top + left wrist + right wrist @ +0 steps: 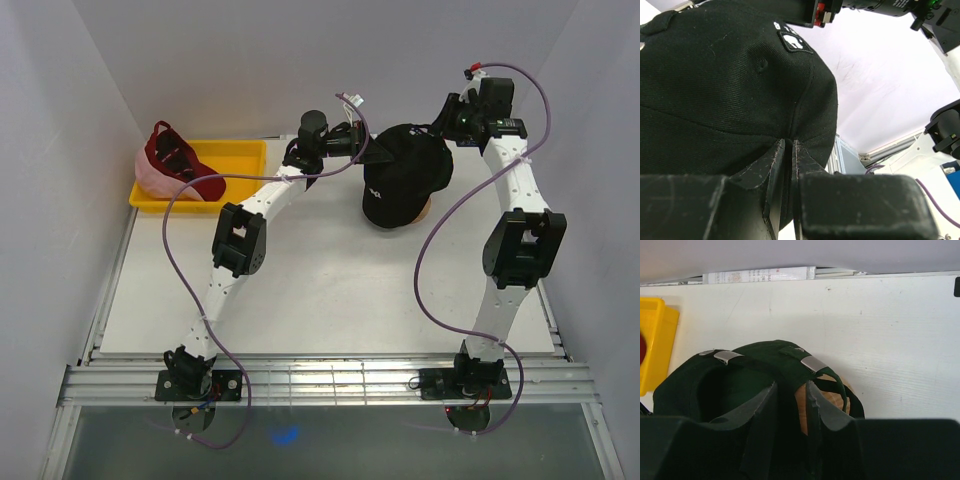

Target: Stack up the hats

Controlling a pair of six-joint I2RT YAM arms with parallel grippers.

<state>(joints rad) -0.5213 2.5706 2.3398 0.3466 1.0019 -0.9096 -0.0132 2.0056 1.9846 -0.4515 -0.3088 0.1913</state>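
Here the left gripper [788, 150] pinches the black cap's [715, 90] edge, fingers nearly together. The right gripper [790, 392] is closing on the dark green cap's [695, 385] back strap with narrow fingers.

Two white arms [250, 215] with chunky black joints, purple cables [175, 255] looping alongside; black scuffed fingers [765, 172] up close, maybe a red tag upper right.

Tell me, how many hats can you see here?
3 that I can make out: a dark red and pink hat in the yellow tray, a black hat and a dark green hat on the wooden stand. More could hide underneath.
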